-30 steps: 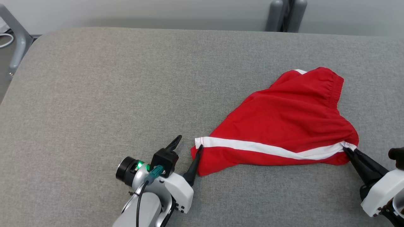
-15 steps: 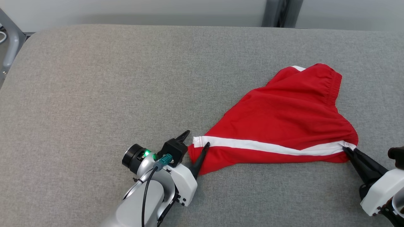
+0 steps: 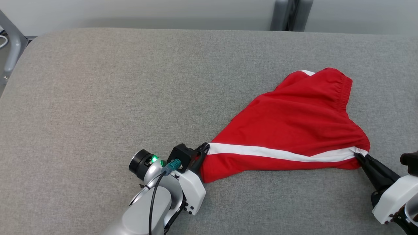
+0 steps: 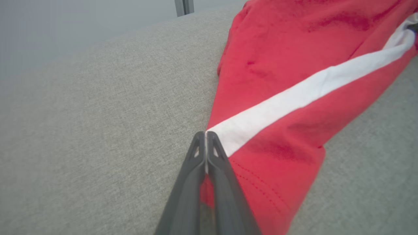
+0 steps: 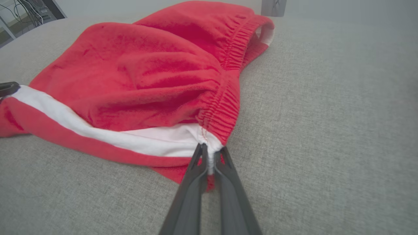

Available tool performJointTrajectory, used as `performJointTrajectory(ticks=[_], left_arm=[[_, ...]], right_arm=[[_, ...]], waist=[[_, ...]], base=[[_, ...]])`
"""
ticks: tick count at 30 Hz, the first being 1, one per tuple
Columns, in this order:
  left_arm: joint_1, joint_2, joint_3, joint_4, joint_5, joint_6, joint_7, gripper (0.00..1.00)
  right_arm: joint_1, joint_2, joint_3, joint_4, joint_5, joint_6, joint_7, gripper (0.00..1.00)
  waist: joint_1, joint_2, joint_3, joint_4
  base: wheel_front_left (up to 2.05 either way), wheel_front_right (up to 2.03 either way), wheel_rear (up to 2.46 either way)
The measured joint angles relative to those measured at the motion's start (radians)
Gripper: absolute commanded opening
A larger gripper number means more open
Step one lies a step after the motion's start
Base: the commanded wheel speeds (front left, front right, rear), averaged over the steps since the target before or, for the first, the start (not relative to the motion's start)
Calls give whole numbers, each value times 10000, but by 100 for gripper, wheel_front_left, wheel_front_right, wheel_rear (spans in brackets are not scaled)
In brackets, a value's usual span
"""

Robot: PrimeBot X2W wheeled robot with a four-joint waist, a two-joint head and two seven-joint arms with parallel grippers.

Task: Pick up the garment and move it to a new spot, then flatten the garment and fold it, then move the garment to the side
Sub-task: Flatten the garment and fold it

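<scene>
The garment (image 3: 294,127) is a pair of red shorts with a white side stripe and an elastic waistband, lying bunched on the grey padded table (image 3: 130,85). My left gripper (image 3: 205,147) is shut on the hem corner at the stripe's left end. In the left wrist view the left gripper (image 4: 205,134) has the end of the white stripe pinched between its fingers. My right gripper (image 3: 358,156) is shut on the waistband corner at the stripe's right end; in the right wrist view, the right gripper (image 5: 209,148) bites the garment (image 5: 156,71) at the white seam.
The grey table surface stretches wide to the left and behind the shorts. A metal frame leg (image 3: 13,49) stands off the table's far left corner, and a grey post (image 3: 290,14) rises behind the far edge.
My left gripper moved onto the shorts' hem corner and closed on it; it stood open before. The right gripper has kept its hold on the waistband.
</scene>
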Motion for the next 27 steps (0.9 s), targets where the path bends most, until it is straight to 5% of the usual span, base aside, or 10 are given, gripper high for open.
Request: performJointTrajectory(ticks=[12,22,27], left_arm=[[38,50,466,-708,-270,353,-230,0],[1227,560,2199,-4504,830,974,-245,0],[1999,560,3634,-7158,2046,1110,-245,0]], right_arm=[[7,119,29,144,-75,0,-86,0],[5,489,-1070,-109,-606,0,-393,0],[-128,1037,-3129,-1528,-1772,0,-426,0]], waist=[[0,0,-320,152],[0,0,-566,358],[0,0,-895,406]], base=[[0,0,0],[0,0,0],[0,0,0]])
